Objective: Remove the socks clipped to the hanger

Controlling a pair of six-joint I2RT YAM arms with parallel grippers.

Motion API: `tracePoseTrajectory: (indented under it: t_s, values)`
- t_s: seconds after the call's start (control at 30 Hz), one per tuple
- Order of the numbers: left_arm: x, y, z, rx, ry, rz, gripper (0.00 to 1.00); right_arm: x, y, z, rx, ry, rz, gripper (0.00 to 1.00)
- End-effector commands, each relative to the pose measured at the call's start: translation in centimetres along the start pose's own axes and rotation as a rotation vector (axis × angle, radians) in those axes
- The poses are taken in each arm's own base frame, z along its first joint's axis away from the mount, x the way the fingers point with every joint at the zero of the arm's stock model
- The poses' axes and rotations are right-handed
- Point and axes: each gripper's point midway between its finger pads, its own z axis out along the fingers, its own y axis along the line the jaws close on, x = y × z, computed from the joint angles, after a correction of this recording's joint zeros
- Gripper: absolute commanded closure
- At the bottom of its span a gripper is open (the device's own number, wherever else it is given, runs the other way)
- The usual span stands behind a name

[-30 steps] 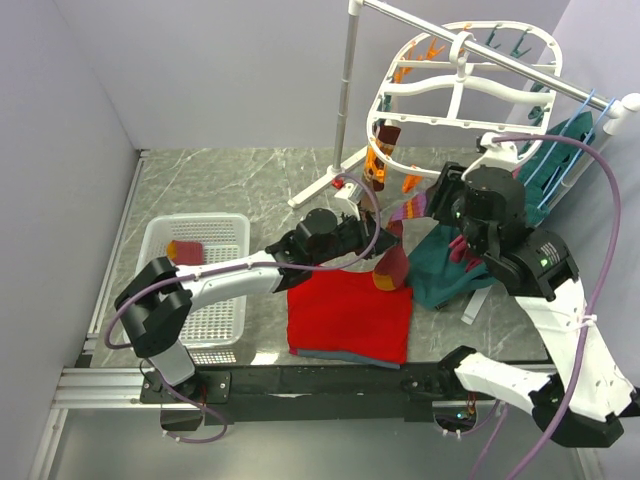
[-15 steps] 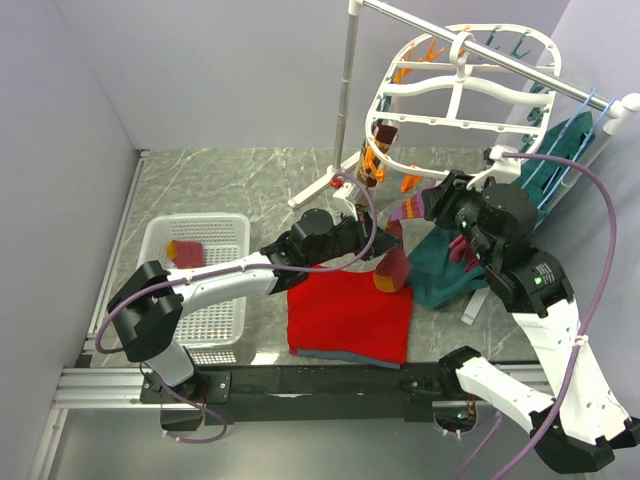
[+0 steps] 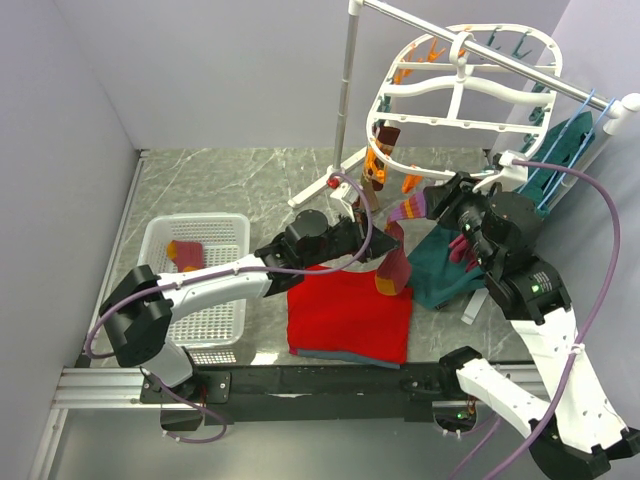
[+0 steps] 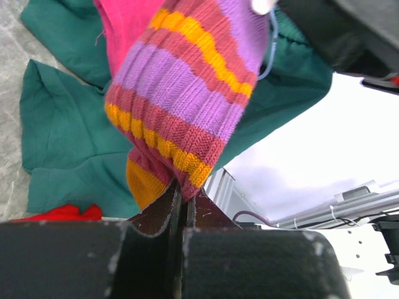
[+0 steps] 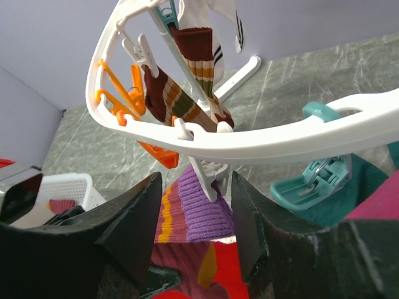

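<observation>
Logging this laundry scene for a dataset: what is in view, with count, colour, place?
white plastic oval peg hanger: one, on the metal rack, back right
clip pegs: many, orange and teal, along the hanger
maroon-purple knit sock with orange stripes: one, hanging under its near rim
brown striped socks: two, pegged at its left
whitish sock: one, pegged beside them
flat red cloth: one, table centre
teal and pink garments: heap, right of the cloth
white slotted plastic basket: one, left, holding one maroon-orange sock
left gripper: shut on the striped sock's lower end
right gripper: open, flanking the white peg above that sock
</observation>
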Motion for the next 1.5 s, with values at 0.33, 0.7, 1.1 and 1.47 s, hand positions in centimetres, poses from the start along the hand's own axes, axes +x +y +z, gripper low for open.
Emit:
tracePoseTrajectory:
  t_s: [0.33, 0.7, 1.1, 1.47]
  values:
    - [-1.4, -3.7, -1.3, 0.097, -0.012, 0.010, 0.99, -2.3, 0.6, 1.1, -0.071, -0.112, 0.077, 0.43]
    - [-1.4, -4.4, -1.6, 0.116, -0.007, 0.006, 0.99, -2.0, 1.0, 1.7, -0.191, -0.147, 0.062, 0.44]
    - [-0.6, -3.9, -2.0, 0.096, 0.017, 0.004, 0.99, -2.1, 0.1, 1.4, -0.190, -0.223, 0.032, 0.78]
    - [1.4, -1.6, -3.6, 0.009, 0.068, 0.001, 0.99, -1.7, -0.4, 1.5, -0.159, -0.174, -0.029, 1.00]
